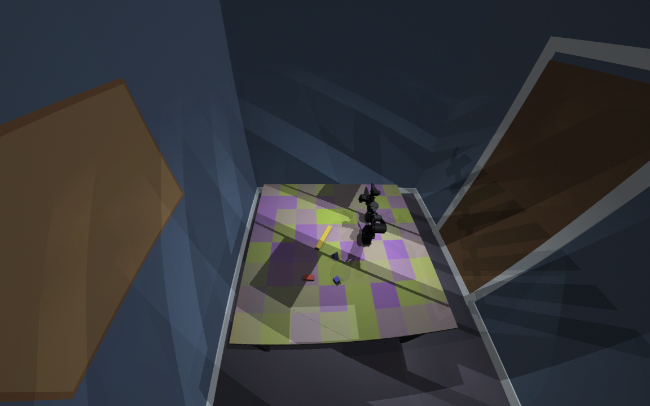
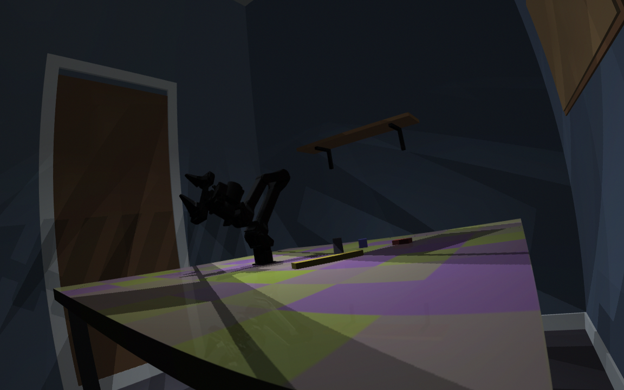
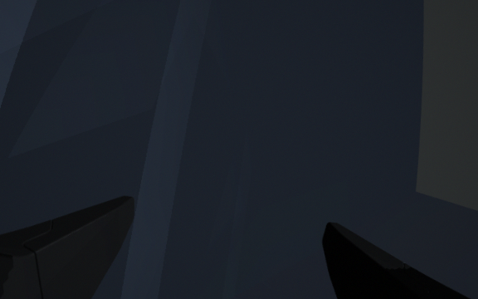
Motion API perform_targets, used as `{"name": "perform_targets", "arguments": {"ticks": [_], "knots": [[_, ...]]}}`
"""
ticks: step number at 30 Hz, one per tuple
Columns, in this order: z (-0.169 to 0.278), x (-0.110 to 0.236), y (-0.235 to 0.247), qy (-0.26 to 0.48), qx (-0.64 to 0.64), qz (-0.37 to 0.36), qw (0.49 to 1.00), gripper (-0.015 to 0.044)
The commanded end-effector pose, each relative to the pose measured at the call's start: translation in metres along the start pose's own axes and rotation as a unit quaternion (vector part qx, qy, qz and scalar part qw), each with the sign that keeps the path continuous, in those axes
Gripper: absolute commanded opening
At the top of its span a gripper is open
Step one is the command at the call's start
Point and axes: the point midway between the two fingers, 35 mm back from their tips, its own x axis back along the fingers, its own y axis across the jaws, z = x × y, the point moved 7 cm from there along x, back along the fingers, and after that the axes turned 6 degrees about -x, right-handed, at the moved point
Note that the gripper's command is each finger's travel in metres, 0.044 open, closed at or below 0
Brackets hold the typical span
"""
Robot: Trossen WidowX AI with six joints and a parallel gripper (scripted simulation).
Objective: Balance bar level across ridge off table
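The yellow bar (image 1: 324, 237) (image 2: 327, 259) lies flat on the checkered table (image 1: 380, 315) (image 2: 479, 286). The ridge (image 1: 335, 256) (image 2: 337, 245), a small dark grey wedge, stands on the table just beyond one end of the bar, apart from it in the top view. My gripper (image 1: 369, 188) (image 2: 183, 185) (image 3: 230, 220) is open and empty, its fingers wide apart. It is raised high on the far side of the arm's base, away from the bar and ridge. The wrist view shows only the two fingers and dark walls.
A blue block (image 1: 336, 279) (image 2: 362, 242) and a flat red block (image 1: 308, 277) (image 2: 402, 241) sit on the table past the ridge. A brown shelf (image 2: 358, 133) hangs on the wall. Dark shadow bands cross the table.
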Motion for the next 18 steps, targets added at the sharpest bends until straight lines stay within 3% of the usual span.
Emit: {"name": "perform_targets", "arguments": {"ticks": [1, 4, 18], "knots": [[0.0, 0.0, 0.0, 0.0, -0.001, -0.002, 1.0, 0.0374], [-0.004, -0.007, 0.007, -0.005, -0.011, -0.024, 1.0, 0.0315], [-0.038, -0.036, 0.047, -0.033, -0.059, -0.167, 0.984, 0.0315]]}}
